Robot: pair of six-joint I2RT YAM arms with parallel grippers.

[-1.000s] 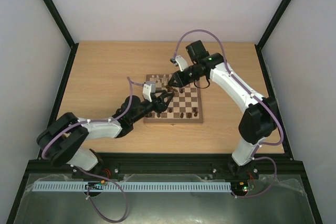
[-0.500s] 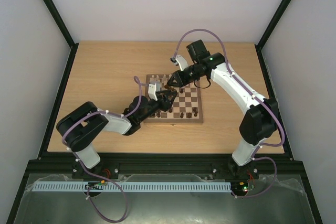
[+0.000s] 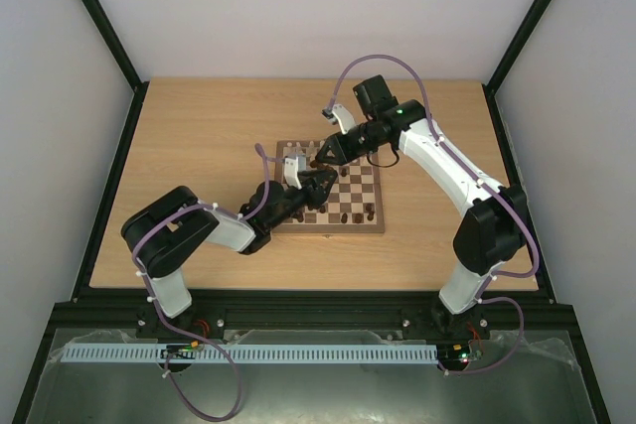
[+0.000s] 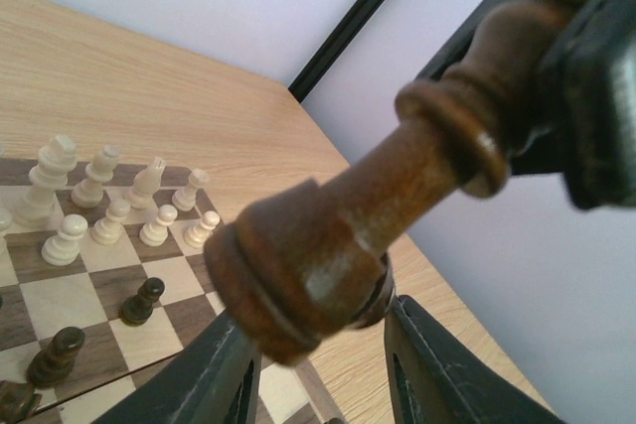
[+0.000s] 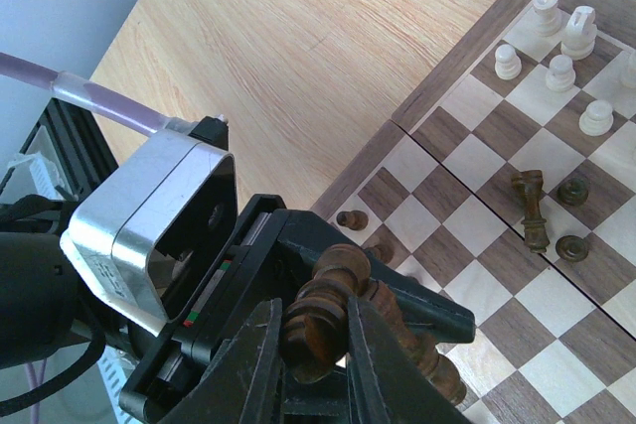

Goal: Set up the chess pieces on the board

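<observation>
A tall dark brown chess piece (image 4: 328, 255) hangs in the air over the board (image 3: 328, 229), its upper end pinched in my right gripper (image 5: 316, 330), which is shut on it. My left gripper (image 4: 316, 345) has come up from below and its fingers (image 4: 224, 359) straddle the piece's round base, narrowly open, with a sliver of gap on one side. A second dark piece (image 5: 422, 354) shows alongside the left finger; what holds it is unclear. The two grippers meet above the board's left half (image 3: 320, 168). Cream pieces (image 4: 99, 206) stand in rows at the far side.
Dark pawns (image 4: 144, 300) stand on nearby squares, and more dark pieces (image 3: 343, 215) line the near row. One dark piece (image 5: 532, 208) lies toppled mid-board. The left arm's camera housing (image 5: 159, 215) is close to my right fingers. Black frame rails edge the wooden table (image 3: 199, 136).
The left arm has folded forward and carried its gripper up to the right gripper, and its jaws have narrowed around the held piece's base. The right arm has stayed still.
</observation>
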